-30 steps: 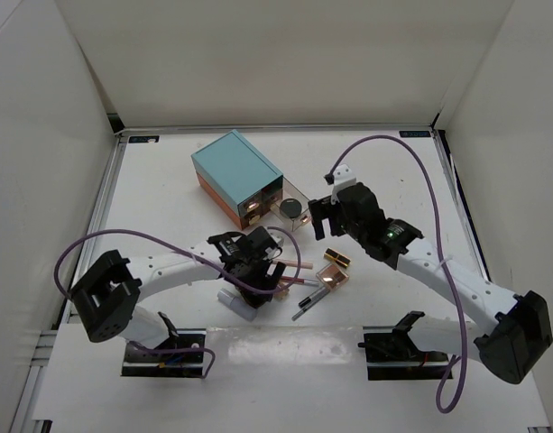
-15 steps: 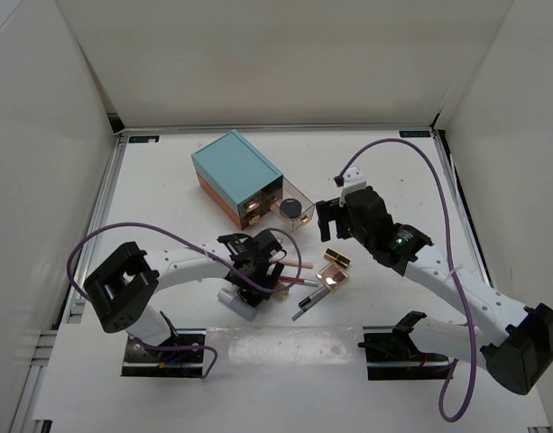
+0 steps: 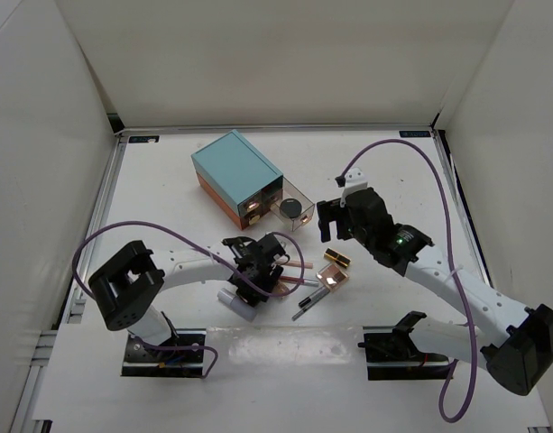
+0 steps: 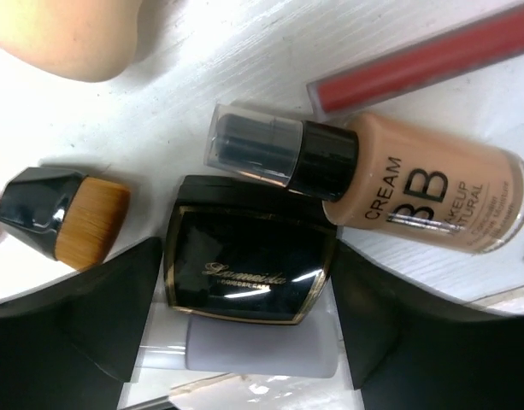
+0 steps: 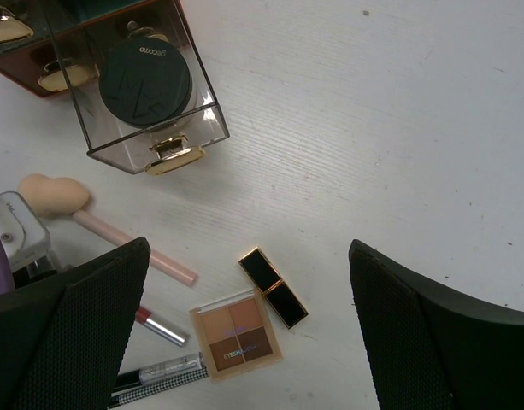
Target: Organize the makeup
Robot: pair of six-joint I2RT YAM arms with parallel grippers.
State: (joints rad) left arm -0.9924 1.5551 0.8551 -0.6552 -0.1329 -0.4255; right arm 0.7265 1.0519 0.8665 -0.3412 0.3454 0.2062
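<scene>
Lettering "CREAM BB" on foundation bottle (image 4: 432, 184), "Lameila" on black compact (image 4: 249, 273).

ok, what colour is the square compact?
The compact is black with gold edging; best seen in left wrist view.

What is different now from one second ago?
The left gripper lowered slightly, its fingers now flanking the black compact; a grip is not certain. The right gripper shifted a little to the right. The teal box and the palette stayed.
</scene>
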